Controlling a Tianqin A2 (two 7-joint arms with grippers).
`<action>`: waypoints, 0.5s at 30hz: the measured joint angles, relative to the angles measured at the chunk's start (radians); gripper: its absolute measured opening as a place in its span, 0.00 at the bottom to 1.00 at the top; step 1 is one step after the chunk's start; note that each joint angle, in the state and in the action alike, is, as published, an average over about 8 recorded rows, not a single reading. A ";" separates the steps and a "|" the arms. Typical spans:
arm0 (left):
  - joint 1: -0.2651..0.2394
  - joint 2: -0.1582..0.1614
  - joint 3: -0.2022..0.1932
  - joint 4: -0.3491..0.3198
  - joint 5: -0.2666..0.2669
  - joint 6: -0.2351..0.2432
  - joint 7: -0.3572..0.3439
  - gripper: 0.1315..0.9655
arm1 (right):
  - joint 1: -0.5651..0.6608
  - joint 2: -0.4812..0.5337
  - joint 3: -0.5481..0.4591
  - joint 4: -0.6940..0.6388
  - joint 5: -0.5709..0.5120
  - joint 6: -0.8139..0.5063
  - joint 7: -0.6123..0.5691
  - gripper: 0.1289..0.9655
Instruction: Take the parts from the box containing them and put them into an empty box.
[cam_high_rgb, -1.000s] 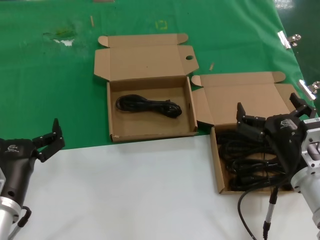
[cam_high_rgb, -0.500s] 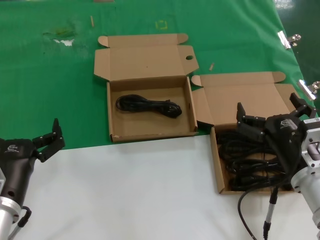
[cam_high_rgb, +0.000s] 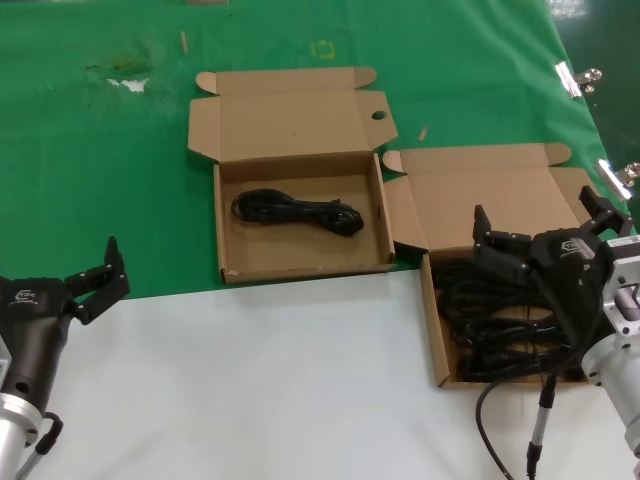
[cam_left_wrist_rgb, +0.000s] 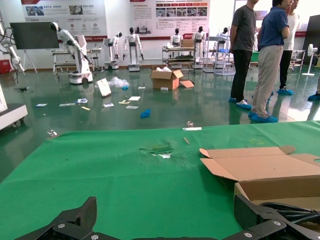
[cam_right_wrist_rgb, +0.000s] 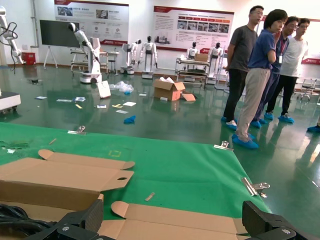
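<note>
Two open brown boxes lie side by side in the head view. The left box holds one coiled black cord. The right box holds several black cords. My right gripper hovers over the right box, well above the cords, open and empty; its wrist view looks across that box's lid. My left gripper is open and empty at the near left, well apart from both boxes. Its wrist view shows the left box and cord beside one finger.
A green cloth covers the far table; the near part is white. Metal clips sit at the cloth's right edge. My thin black cable hangs by the right arm. People stand beyond the table.
</note>
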 joint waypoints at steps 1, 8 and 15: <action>0.000 0.000 0.000 0.000 0.000 0.000 0.000 1.00 | 0.000 0.000 0.000 0.000 0.000 0.000 0.000 1.00; 0.000 0.000 0.000 0.000 0.000 0.000 0.000 1.00 | 0.000 0.000 0.000 0.000 0.000 0.000 0.000 1.00; 0.000 0.000 0.000 0.000 0.000 0.000 0.000 1.00 | 0.000 0.000 0.000 0.000 0.000 0.000 0.000 1.00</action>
